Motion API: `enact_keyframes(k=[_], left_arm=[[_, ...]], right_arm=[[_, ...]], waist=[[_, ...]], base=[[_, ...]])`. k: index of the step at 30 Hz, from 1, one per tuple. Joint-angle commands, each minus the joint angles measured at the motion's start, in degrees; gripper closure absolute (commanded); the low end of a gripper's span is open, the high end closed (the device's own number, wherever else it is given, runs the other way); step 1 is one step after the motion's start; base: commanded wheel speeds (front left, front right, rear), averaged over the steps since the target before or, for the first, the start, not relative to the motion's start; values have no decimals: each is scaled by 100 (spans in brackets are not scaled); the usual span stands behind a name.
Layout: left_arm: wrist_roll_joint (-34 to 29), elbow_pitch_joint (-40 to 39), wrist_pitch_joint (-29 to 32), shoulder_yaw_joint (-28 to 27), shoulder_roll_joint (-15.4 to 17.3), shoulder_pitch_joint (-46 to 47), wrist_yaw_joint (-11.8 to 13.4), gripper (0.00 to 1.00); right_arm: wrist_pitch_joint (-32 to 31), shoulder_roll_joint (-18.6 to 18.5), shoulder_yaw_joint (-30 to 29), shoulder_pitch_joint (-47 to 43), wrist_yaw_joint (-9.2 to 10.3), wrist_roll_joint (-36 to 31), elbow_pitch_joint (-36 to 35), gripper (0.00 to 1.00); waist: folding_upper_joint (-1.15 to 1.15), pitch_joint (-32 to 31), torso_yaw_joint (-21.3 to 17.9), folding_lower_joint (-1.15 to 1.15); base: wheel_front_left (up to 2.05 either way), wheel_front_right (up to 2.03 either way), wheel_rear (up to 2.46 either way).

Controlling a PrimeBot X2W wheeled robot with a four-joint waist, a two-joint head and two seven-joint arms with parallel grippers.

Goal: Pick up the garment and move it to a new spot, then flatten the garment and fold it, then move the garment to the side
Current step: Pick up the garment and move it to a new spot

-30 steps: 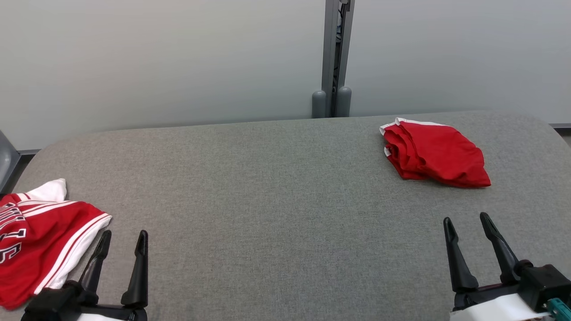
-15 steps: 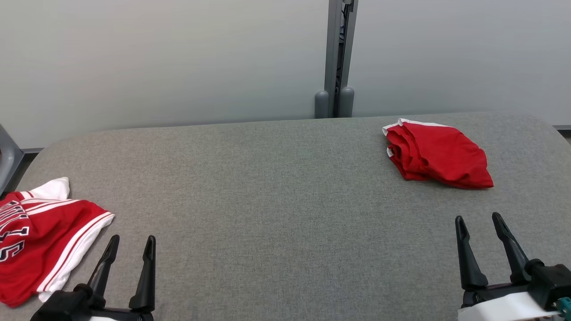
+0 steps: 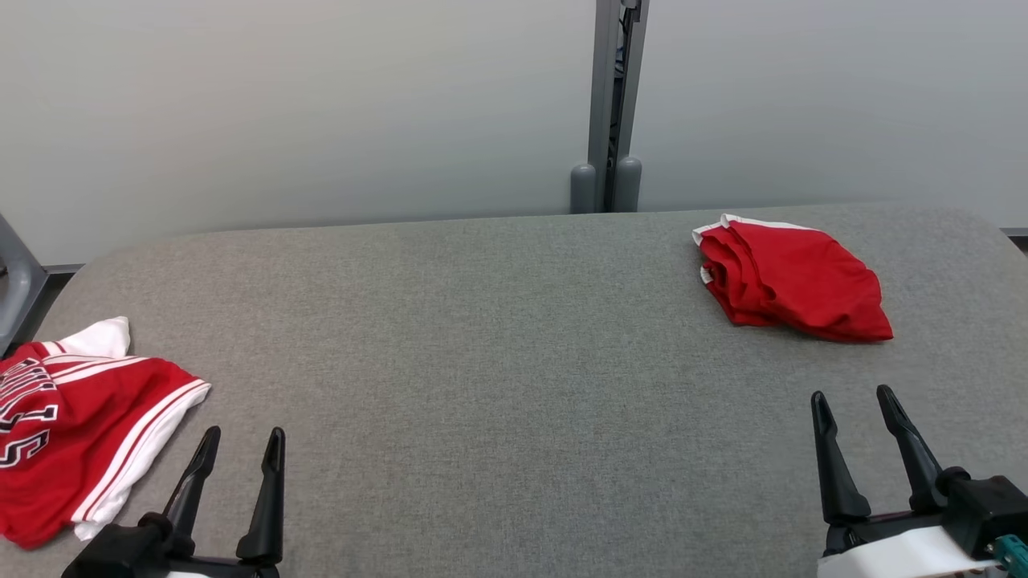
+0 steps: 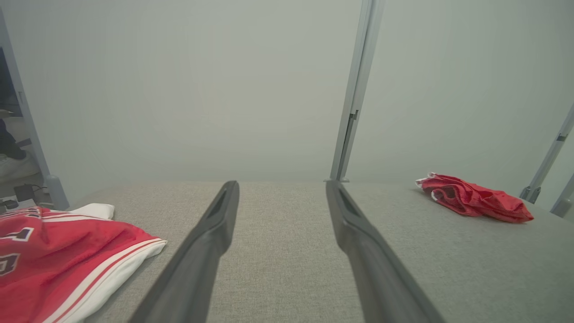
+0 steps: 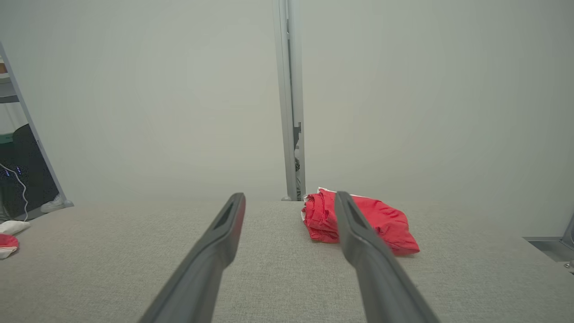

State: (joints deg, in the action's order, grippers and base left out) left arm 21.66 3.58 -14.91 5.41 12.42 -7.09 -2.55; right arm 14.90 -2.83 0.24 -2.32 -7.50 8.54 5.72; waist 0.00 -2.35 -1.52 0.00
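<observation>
**A:** What is nearest to you?

**B:** My own two grippers. My left gripper [image 3: 243, 435] is at the lower left and my right gripper [image 3: 850, 395] at the lower right. Both have their jaws spread wide with nothing between them. Their dark fingers point away from me across the grey table [image 3: 498, 361].

**A:** And the garment?

**B:** A red-and-white jersey [image 3: 80, 433] lies crumpled at the table's near left corner, just beside my left gripper on its outer side. In the left wrist view a strip of grey fabric shows between the cloth and my finger, so the two are apart. The jersey's white-striped edge faces the middle of the table. There are black-and-white letters on the red (too bunched up for me to read).

**A:** Anything farther out?

**B:** Yes, at the far right lies a folded red garment [image 3: 795, 281]. It is plain red with a thin white edging and sits in a compact bundle. It is ahead of my right gripper and well apart from it.

**A:** And behind the table?

**B:** A pale wall [image 3: 281, 104] runs along the far edge. A grey upright post [image 3: 614, 96] stands at the join, a little to the left of the red bundle.
</observation>
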Motion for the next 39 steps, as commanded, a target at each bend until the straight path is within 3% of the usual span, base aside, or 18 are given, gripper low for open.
enact_keyframes(k=[1,11,26,39], left_arm=[[-26,10,-23,-23,28,24,-35,0],[-9,127,-20,-69,95,135,-35,0],[88,238,124,-187,264,236,96,0],[169,285,227,-250,358,105,203,0]], right_arm=[[39,-18,-7,47,0,35,-7,0],[40,-20,161,90,0,108,114,0],[46,-25,644,166,0,282,368,0],[46,-24,920,211,0,415,396,0]], waist=[[0,1,31,0],[0,3,536,0],[0,14,1790,0],[0,-81,2582,0]], base=[[0,0,0],[0,0,0],[0,0,0],[0,0,0]])
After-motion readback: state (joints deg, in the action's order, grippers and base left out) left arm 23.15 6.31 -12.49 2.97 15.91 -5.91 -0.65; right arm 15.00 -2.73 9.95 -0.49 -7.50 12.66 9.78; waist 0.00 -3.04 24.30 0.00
